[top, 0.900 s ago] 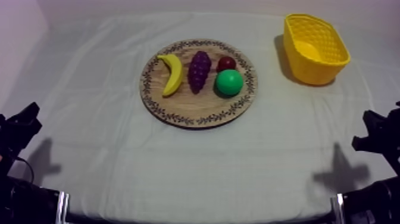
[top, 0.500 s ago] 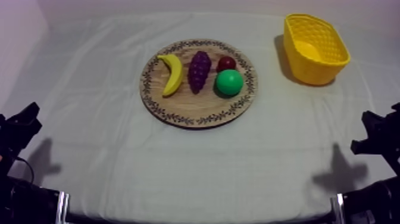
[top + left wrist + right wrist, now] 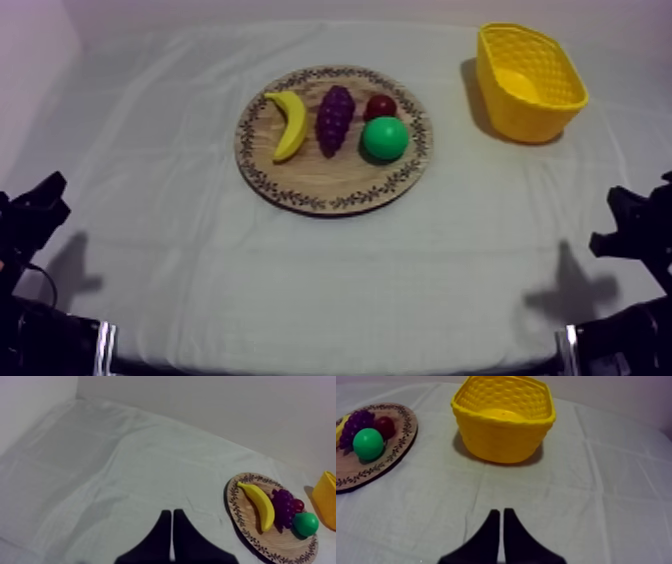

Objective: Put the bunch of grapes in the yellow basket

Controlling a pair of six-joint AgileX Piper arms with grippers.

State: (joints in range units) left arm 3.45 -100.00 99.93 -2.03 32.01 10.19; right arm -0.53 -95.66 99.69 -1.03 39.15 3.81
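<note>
Grey-white cloth (image 3: 200,250): bunch of grapes (image 3: 334,118) on wooden board (image 3: 330,185), yellow basket (image 3: 520,118) apart; left fingers (image 3: 162,528), right fingers (image 3: 492,526) clenched empty.

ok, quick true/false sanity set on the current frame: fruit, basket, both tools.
1. The grapes lie on the board, between the banana and the small red fruit. True.
2. The banana is in the basket. False: it lies on the board.
3. The left tool is shut on nothing. True.
4. The right tool grips the grapes. False: it is shut on nothing, over the cloth, facing the basket.
</note>
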